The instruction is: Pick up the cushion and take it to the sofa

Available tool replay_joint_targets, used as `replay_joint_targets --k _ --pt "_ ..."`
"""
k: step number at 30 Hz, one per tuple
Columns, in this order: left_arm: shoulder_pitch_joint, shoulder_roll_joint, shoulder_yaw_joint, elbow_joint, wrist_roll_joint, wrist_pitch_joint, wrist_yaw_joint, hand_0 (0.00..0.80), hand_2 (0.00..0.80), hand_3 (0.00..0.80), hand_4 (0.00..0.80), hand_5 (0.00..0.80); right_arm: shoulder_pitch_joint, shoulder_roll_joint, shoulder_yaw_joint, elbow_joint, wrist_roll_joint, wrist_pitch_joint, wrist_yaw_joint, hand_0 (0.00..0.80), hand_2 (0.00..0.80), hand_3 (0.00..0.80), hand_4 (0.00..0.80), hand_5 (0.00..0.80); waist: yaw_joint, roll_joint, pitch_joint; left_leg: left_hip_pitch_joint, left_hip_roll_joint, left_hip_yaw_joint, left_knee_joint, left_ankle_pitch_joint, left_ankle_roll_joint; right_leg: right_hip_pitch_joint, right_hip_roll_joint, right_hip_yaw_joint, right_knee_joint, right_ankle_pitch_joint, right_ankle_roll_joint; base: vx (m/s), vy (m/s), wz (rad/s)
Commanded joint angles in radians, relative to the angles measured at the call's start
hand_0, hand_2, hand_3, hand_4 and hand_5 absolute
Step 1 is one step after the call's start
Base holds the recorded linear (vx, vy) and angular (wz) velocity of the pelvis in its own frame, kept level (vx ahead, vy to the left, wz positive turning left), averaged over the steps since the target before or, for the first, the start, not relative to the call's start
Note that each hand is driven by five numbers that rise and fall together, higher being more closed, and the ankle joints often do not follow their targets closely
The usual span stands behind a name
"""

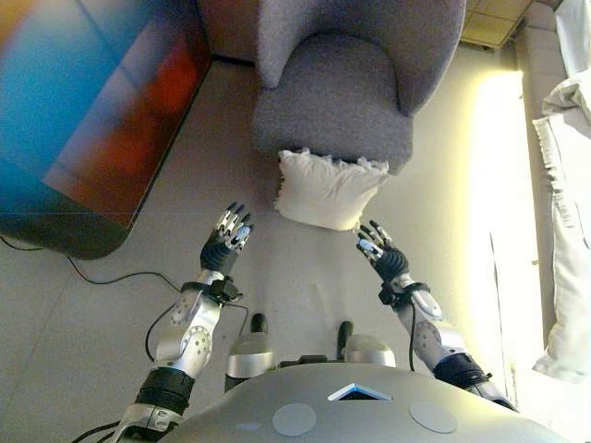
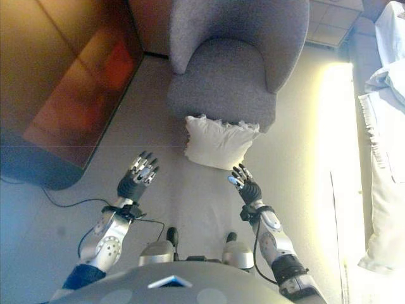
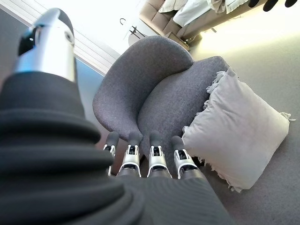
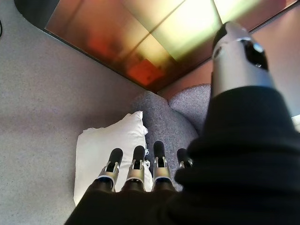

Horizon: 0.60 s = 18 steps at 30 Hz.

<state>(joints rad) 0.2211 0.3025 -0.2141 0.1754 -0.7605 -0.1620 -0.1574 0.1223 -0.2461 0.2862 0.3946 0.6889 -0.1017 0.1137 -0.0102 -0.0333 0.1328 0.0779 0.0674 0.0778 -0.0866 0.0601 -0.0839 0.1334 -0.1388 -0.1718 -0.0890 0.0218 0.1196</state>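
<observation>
Pale carpeted floor (image 1: pixel 305 268), grey armchair (image 1: pixel 346 83) at far side. Left hand (image 1: pixel 229 238): fingers straight and spread, empty, hovering over bare floor, apart from the cushion. Right hand (image 1: pixel 379 251): fingers straight, empty, just beside the cushion's near corner. White fringed cushion (image 1: pixel 325 189): on the floor, leaning against the armchair's front. Dark glossy panel (image 1: pixel 92 101) stood to the left; sofa (image 1: pixel 554 185) with white cloths along the right edge.
</observation>
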Motion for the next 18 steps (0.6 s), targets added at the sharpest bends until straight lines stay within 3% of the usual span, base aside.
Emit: replay_joint_targets --k 1,18 --pt "-0.031 0.009 0.009 -0.040 -0.011 -0.050 -0.028 0.000 0.000 0.000 0.000 0.000 -0.026 0.004 -0.001 -0.079 -0.001 -0.034 0.007 0.000 0.000 0.000 0.000 0.000 0.009 0.015 -0.024 0.000 -0.018 0.058 0.020 -0.068 0.028 -0.062 0.042 0.001 0.037 0.003 0.022 0.000 0.000 0.00" --pt "-0.028 0.011 0.006 -0.027 0.014 -0.059 -0.006 0.000 0.000 0.000 0.000 0.000 -0.017 0.004 -0.005 -0.073 -0.002 -0.030 0.006 0.000 0.000 0.000 0.000 0.000 0.010 0.015 -0.025 0.002 -0.014 0.063 0.029 -0.069 0.025 -0.059 0.034 -0.008 0.043 0.002 0.024 0.000 0.000 0.00"
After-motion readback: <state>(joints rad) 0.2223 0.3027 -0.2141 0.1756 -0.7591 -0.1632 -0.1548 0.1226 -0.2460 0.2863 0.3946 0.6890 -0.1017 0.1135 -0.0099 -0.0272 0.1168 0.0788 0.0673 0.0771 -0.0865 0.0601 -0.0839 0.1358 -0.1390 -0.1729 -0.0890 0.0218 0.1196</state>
